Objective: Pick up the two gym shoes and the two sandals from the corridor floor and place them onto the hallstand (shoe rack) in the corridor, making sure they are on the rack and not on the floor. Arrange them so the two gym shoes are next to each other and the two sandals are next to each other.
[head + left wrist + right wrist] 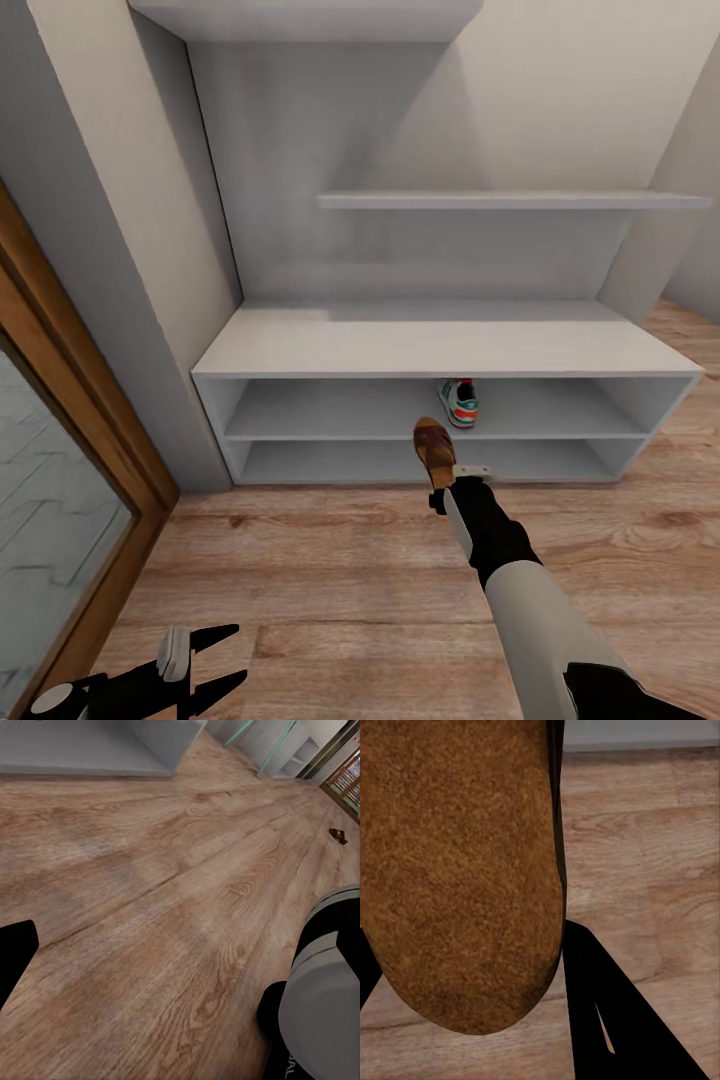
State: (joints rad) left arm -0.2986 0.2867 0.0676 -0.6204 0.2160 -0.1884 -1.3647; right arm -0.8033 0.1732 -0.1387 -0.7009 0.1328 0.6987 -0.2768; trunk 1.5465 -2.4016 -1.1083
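Right gripper [443, 478] grips a brown sandal [435, 446] before the hallstand [440, 345]; one gym shoe [461, 402] sits on its upper shelf; left gripper [218, 655] hangs spread.

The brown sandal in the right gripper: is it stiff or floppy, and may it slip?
The sandal sticks out from the right gripper without sagging, so probably fairly stiff. Its sole looks rough, so slipping seems unlikely. Flat, it should not roll.

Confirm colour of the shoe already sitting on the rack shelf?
White sneaker with green stripes and red-orange heel, clearest in the head view.
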